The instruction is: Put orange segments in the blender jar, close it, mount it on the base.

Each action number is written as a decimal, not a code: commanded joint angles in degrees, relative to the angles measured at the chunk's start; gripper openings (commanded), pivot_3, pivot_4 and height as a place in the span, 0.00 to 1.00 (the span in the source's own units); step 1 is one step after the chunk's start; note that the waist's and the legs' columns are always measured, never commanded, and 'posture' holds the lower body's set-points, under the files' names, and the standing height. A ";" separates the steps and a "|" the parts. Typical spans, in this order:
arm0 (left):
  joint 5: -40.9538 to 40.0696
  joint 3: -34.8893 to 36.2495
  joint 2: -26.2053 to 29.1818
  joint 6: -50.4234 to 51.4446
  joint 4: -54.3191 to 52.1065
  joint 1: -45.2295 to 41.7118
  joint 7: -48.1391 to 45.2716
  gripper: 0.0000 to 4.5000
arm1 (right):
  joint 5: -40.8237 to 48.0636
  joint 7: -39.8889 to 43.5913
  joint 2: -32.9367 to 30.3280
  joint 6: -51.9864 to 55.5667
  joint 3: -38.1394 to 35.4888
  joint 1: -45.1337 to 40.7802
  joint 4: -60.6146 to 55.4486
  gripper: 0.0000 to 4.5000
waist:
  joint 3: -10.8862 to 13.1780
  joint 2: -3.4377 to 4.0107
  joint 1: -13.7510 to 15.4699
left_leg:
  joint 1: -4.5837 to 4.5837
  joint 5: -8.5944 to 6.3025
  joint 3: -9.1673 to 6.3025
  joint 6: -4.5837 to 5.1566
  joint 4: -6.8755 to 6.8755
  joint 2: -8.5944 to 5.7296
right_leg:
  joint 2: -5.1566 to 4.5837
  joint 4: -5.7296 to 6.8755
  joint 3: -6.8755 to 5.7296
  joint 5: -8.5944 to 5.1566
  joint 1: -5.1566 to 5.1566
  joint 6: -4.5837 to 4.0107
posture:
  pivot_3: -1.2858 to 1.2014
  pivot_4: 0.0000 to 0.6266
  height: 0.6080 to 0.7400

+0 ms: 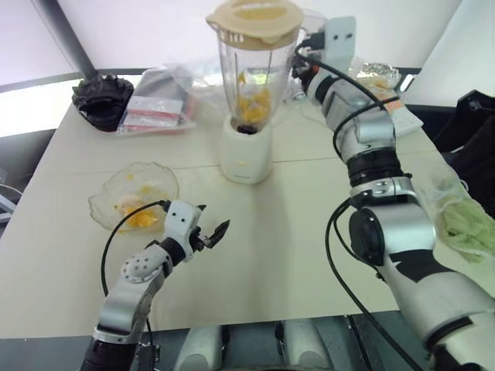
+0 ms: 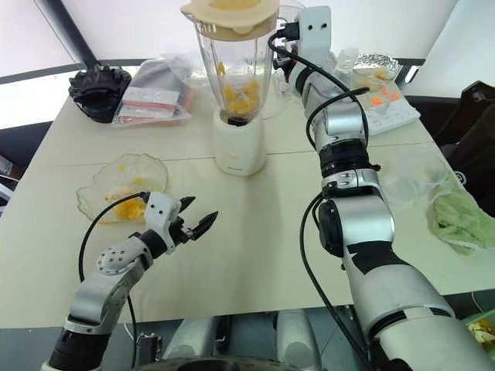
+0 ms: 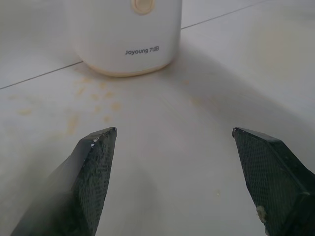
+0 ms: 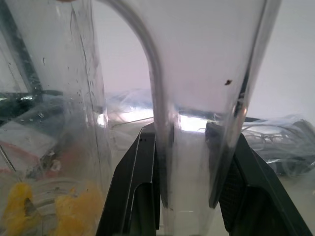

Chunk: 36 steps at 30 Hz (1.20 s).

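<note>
I see the jar (image 1: 251,77) closed with segments (image 1: 255,104) inside, held just above the base (image 1: 246,151). My right gripper (image 4: 182,162) grips its handle (image 4: 162,123); the left gripper (image 1: 210,232) is wide, empty.

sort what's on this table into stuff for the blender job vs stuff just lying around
For the job: blender jar with its cream lid, orange segments inside, base, right gripper on the jar handle.

Lying about: glass bowl, black bowl, plastic bags, green cloth.
</note>
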 commanded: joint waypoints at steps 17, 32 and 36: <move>1.50 -0.54 0.33 -1.62 -2.53 0.31 0.71 0.87 | 0.19 -2.33 3.62 -0.23 -0.29 -1.54 -4.40 0.22 | 0.00 0.00 0.02 | 0.08 0.12 -0.04 -0.20 0.04 0.10 | 0.19 0.14 0.01 0.11 0.01 -0.16 | 0.52 0.24 1.00; 2.33 -1.74 1.04 -2.98 -0.70 -0.37 -0.45 0.87 | -1.67 -3.89 2.16 3.94 0.71 4.08 -14.47 0.22 | 0.00 0.00 0.16 | 0.08 0.15 -0.05 -0.24 0.04 0.09 | 0.19 0.19 0.01 0.11 0.00 -0.17 | 0.52 0.24 1.00; 2.52 -2.06 1.04 -3.09 -0.20 -0.98 -0.71 0.87 | -1.25 -4.49 2.67 5.97 0.63 5.21 -16.96 0.22 | 0.00 0.00 0.33 | 0.05 0.16 -0.06 -0.26 0.04 0.08 | 0.19 0.18 0.00 0.11 0.00 -0.17 | 0.52 0.24 1.00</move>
